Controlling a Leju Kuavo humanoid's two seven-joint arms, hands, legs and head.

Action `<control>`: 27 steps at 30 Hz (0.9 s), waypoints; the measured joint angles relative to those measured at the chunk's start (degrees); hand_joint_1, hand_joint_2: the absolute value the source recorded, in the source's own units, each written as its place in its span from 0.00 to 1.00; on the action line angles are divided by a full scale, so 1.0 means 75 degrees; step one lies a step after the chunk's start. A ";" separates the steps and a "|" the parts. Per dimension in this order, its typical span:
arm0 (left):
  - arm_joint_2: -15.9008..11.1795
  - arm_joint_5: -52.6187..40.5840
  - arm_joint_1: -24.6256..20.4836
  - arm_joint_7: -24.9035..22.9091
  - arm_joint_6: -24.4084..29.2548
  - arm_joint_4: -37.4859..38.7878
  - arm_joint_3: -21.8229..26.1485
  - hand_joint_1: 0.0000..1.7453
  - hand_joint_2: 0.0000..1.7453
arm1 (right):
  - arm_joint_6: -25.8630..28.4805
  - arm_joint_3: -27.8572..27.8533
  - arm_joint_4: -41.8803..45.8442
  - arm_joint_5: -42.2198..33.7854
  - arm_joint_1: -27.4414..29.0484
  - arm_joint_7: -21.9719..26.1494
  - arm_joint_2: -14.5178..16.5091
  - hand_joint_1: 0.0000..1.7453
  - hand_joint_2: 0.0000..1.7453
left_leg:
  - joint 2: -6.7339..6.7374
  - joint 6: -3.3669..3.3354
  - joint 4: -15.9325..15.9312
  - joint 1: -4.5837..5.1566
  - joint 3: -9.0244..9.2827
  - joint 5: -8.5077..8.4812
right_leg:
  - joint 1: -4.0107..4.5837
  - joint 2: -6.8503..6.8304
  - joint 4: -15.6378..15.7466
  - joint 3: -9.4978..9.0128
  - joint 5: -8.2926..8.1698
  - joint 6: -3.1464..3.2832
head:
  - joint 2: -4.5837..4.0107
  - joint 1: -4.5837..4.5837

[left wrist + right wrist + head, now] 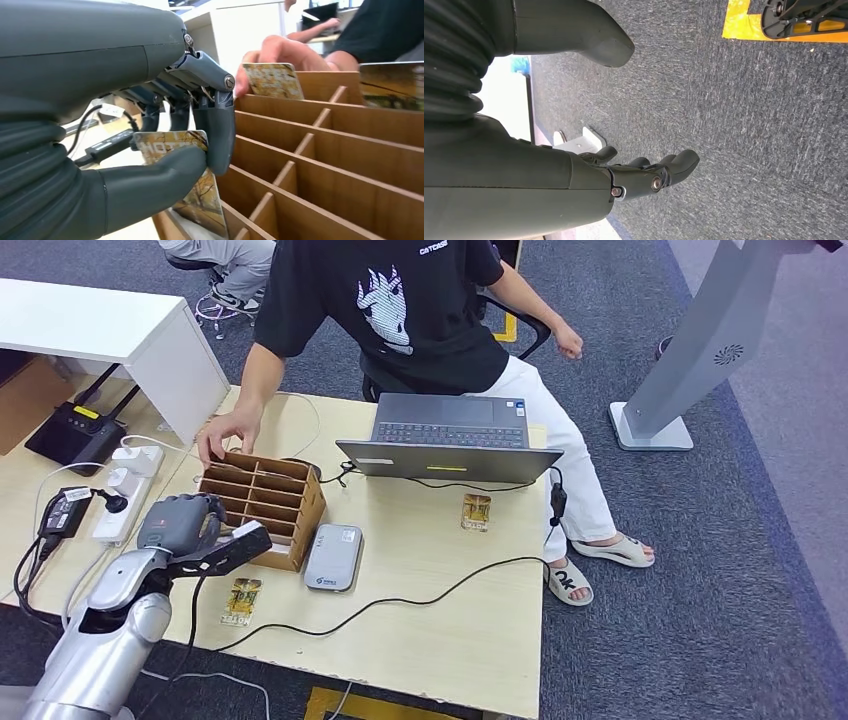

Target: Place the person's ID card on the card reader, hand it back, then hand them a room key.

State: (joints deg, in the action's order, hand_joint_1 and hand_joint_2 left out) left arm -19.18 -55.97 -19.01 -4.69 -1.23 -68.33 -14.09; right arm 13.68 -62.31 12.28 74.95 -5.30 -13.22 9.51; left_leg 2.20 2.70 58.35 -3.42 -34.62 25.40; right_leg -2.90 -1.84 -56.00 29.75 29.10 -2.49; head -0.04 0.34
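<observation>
My left hand [180, 524] hovers at the near left corner of the wooden card rack [262, 502]. Up close, its thumb and fingers pinch a room key card [172, 144] printed "HOTEL", whose lower end reaches down by the rack [320, 165]. The person's hand [224, 439] rests on the rack's far left corner, where another card [272, 80] stands in a slot. The grey card reader [333, 557] lies just right of the rack. One card [241, 601] lies on the table near my forearm, another card [476, 512] lies in front of the laptop. My right hand [644, 175] hangs over the carpet, fingers apart, holding nothing.
An open laptop [450, 435] stands at the table's far side before the seated person [400, 310]. A black cable [400, 602] runs across the tabletop. A power strip [125, 490], an adapter [65, 510] and a white cabinet [120, 335] are on the left.
</observation>
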 joint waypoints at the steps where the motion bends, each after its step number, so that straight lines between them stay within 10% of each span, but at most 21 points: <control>1: -0.0033 0.0029 -0.0014 0.0015 -0.0072 0.0002 -0.0027 0.96 1.00 | 0.0000 0.0000 0.0000 -0.0007 0.0001 -0.0001 0.0000 0.00 1.00 | 0.0000 0.0000 0.0000 0.0000 0.0000 0.0000 | 0.0000 0.0000 0.0000 0.0000 0.0000 0.0000 | 0.0000 0.0001; 27: -0.0619 0.0214 -0.0186 -0.0018 -0.0591 -0.0066 -0.0541 1.00 1.00 | 0.0003 0.0000 0.0000 -0.0096 0.0007 -0.0026 0.0000 0.00 1.00 | 0.0015 0.0000 -0.0002 0.0000 0.0006 0.0000 | 0.0000 0.0013 -0.0002 0.0002 0.0000 0.0000 | 0.0000 0.0001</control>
State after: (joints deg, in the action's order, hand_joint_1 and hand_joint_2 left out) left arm -23.82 -54.37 -20.40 -4.83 -5.66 -68.82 -18.15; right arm 13.70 -62.31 12.28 74.23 -5.25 -13.42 9.51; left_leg 2.31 2.70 58.33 -3.42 -34.58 25.40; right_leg -2.89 -1.74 -56.02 29.76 29.10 -2.49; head -0.04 0.34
